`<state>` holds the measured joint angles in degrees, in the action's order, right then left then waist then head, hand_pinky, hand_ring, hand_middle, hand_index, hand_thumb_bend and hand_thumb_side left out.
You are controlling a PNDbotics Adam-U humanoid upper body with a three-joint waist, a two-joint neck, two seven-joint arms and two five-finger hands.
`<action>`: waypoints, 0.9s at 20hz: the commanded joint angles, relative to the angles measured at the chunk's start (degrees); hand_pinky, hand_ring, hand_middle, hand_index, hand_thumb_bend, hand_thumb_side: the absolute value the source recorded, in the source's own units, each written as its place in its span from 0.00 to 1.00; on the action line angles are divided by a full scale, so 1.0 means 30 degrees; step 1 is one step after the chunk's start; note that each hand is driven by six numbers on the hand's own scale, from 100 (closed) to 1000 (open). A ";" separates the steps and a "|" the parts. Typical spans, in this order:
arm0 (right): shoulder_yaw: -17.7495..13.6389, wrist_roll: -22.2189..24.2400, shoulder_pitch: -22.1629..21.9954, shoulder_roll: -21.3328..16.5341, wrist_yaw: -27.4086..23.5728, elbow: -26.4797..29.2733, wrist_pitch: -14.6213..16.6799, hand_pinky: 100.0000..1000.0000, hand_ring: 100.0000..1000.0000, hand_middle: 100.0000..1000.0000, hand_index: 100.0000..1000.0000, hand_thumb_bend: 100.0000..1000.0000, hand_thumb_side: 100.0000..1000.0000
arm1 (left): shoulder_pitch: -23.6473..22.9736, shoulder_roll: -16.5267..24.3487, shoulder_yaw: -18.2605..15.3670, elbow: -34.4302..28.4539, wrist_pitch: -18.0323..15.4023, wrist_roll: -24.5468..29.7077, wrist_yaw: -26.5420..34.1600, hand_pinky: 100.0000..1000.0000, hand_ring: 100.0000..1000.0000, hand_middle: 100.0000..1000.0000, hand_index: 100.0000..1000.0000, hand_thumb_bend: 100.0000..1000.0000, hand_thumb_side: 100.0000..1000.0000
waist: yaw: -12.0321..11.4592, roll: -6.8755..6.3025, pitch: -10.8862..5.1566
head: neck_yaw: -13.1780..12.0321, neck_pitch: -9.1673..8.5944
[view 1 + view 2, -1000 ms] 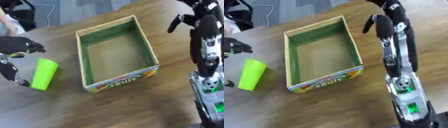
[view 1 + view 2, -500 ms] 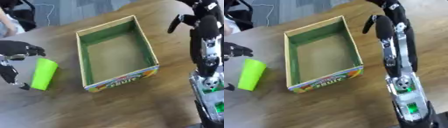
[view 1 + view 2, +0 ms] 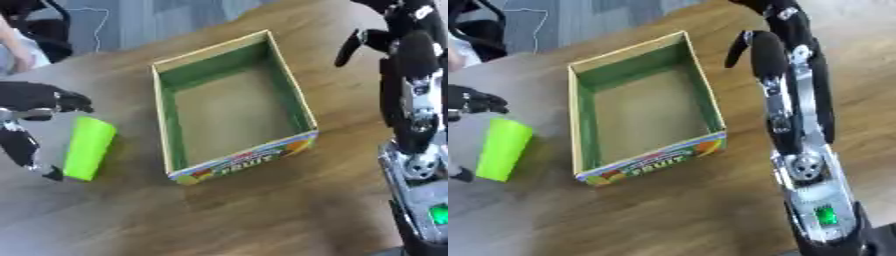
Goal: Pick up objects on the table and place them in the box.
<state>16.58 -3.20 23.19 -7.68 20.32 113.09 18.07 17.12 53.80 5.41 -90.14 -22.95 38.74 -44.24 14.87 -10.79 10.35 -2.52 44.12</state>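
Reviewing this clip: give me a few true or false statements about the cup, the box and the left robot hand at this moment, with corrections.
1. The green cup lies on its side on the table. True.
2. The box already holds the cup. False: the box is empty and the cup lies to its left.
3. The left robot hand is beside the cup, fingers apart. True.
4. The box is blue inside. False: its inner walls are green.

one box (image 3: 234, 116) (open-topped), one green cup (image 3: 87, 148)
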 commanded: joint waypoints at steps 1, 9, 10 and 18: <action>0.0053 0.0115 0.0204 -0.0107 -0.0023 0.0221 0.0029 0.27 0.81 0.77 0.94 0.20 1.00 | 0.0171 0.0363 -0.0059 -0.0239 -0.0036 0.0194 0.0823 1.00 0.97 1.00 1.00 1.00 0.49 | -0.0007 0.0055 -0.0194 | 0.0091 0.0000; 0.0061 0.0258 0.0178 -0.0095 -0.0003 0.0196 0.0014 0.27 0.81 0.77 0.94 0.21 1.00 | 0.0141 0.0311 0.0143 -0.0244 0.0203 0.0700 0.3045 1.00 0.95 1.00 1.00 1.00 0.49 | -0.0020 0.0027 -0.0214 | 0.0265 0.0000; 0.0064 0.0277 0.0178 -0.0091 -0.0001 0.0195 0.0014 0.27 0.81 0.77 0.93 0.21 1.00 | 0.0181 0.0280 0.0139 -0.0249 0.0243 0.0724 0.3340 1.00 0.95 1.00 1.00 1.00 0.50 | -0.0018 0.0034 -0.0220 | 0.0382 0.0000; 0.0065 0.0364 0.0199 -0.0084 -0.0025 0.0202 0.0014 0.27 0.81 0.77 0.93 0.22 1.00 | 0.0225 0.0420 0.0272 -0.0314 0.0114 0.1231 0.3280 1.00 0.96 1.00 1.00 1.00 0.49 | 0.0024 0.0038 -0.0211 | 0.0519 0.0000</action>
<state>16.58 -2.30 23.19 -7.68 20.32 113.09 18.05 17.21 53.32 6.47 -90.28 -21.49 41.20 -34.06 15.03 -10.94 10.36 -1.48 44.12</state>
